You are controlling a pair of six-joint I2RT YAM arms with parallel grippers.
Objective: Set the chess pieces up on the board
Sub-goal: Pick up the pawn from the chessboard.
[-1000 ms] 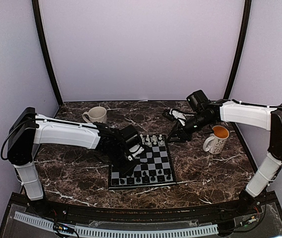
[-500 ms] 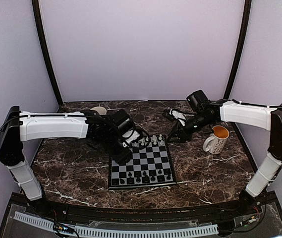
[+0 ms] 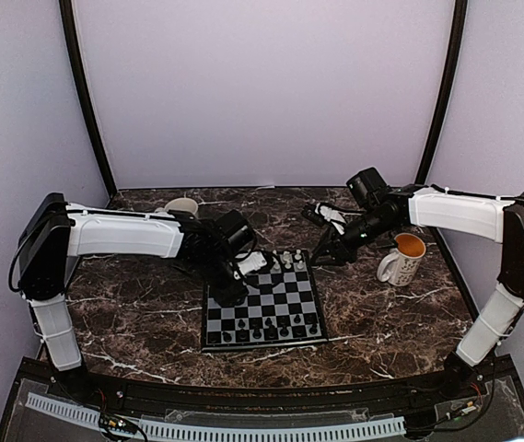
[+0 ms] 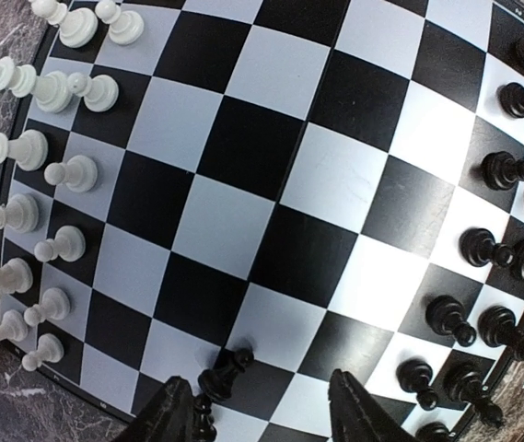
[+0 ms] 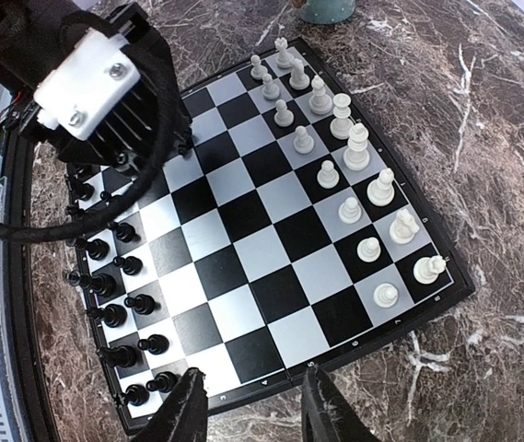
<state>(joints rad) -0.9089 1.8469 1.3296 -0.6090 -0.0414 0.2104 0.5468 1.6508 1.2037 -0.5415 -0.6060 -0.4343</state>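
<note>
While both arms hang over the dark marble table, the left gripper (image 4: 260,405) sits low at the left edge of the board (image 3: 269,304), and the right gripper (image 5: 252,398) hovers off the board's far right corner. Both have their jaws apart and hold nothing. The board lies flat between the arms, with the white pieces (image 4: 50,175) ranked along its far side and the black pieces (image 4: 510,239) along its near side. One black piece (image 4: 227,366) stands on an edge square just beside the left gripper's finger (image 4: 177,416), apparently leaning.

As I judge it, the risk is that finger brushing the piece as it lifts away, toppling it into its neighbours.

Compared with a second ago, the left arm has swung back, now hiding most of the cream mug (image 3: 185,203), and its jaws have widened. The right arm has not moved.
</note>
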